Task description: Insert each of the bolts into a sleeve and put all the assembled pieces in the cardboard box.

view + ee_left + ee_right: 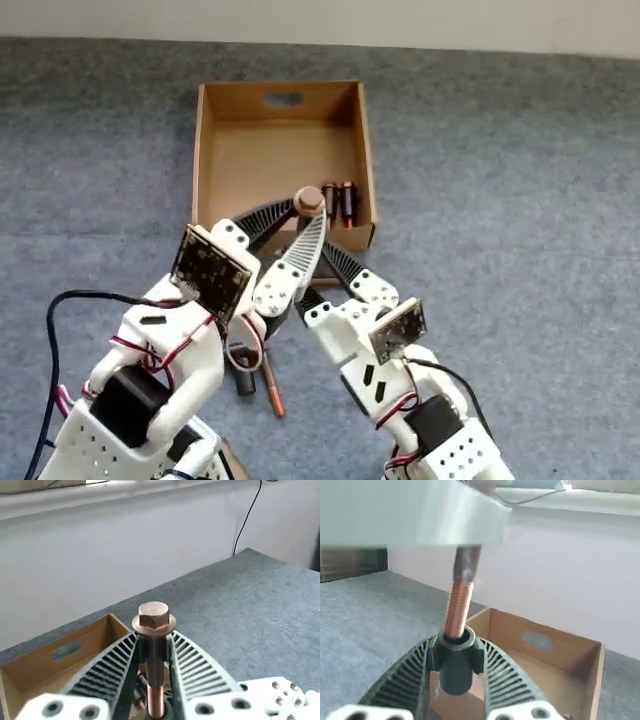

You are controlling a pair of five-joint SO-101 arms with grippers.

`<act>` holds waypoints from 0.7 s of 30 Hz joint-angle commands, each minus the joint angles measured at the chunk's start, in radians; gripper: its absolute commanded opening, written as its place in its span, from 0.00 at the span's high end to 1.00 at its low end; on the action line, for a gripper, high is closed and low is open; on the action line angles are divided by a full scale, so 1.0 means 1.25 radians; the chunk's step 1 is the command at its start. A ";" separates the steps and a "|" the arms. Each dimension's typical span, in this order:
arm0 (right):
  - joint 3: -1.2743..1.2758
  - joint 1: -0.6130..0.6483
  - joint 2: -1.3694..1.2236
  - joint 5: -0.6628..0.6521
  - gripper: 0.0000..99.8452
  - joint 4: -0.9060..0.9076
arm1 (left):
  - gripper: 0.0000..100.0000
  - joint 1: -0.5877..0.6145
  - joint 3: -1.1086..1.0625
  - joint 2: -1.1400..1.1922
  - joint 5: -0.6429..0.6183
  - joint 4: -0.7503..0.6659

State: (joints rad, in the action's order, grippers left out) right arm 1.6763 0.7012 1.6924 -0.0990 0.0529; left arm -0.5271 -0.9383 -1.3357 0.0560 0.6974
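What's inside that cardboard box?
At least two dark pieces with copper-coloured ends lie against the near wall of the cardboard box, by its right corner. Its remaining floor looks bare. The head of the held bolt covers a patch beside them, hiding whatever is there.

surface: grey carpet (pixel 520 200) | far-centre: cardboard box (pixel 230 102) | near edge: loose bolt (pixel 273 390) just beside dark sleeve (pixel 243 381)

Open room over cardboard box (pixel 210 160) far half, assembled pieces (pixel 338 200) at right wall, loose bolt (pixel 272 385) between arms
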 commanded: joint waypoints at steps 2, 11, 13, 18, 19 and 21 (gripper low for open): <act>0.099 -0.010 0.009 0.007 0.99 -0.017 | 0.99 0.009 -0.031 -0.008 0.001 0.000; 0.100 -0.010 0.009 0.007 0.99 -0.017 | 0.99 0.015 -0.036 -0.021 0.001 0.014; 0.100 -0.010 0.009 0.007 0.99 -0.017 | 0.99 0.014 -0.036 -0.056 0.001 0.063; 0.100 -0.010 0.009 0.009 0.99 -0.017 | 0.99 0.044 -0.044 -0.145 0.004 0.122; 0.100 -0.010 0.009 0.009 0.99 -0.017 | 0.99 0.061 -0.053 -0.154 0.004 0.123; 0.100 -0.010 0.009 0.010 0.99 -0.017 | 0.99 0.091 -0.078 -0.157 0.004 0.122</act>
State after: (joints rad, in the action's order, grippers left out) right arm 1.6763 0.7027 1.6924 -0.0990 0.0529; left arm -0.4780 -1.0211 -1.5060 0.0560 0.8462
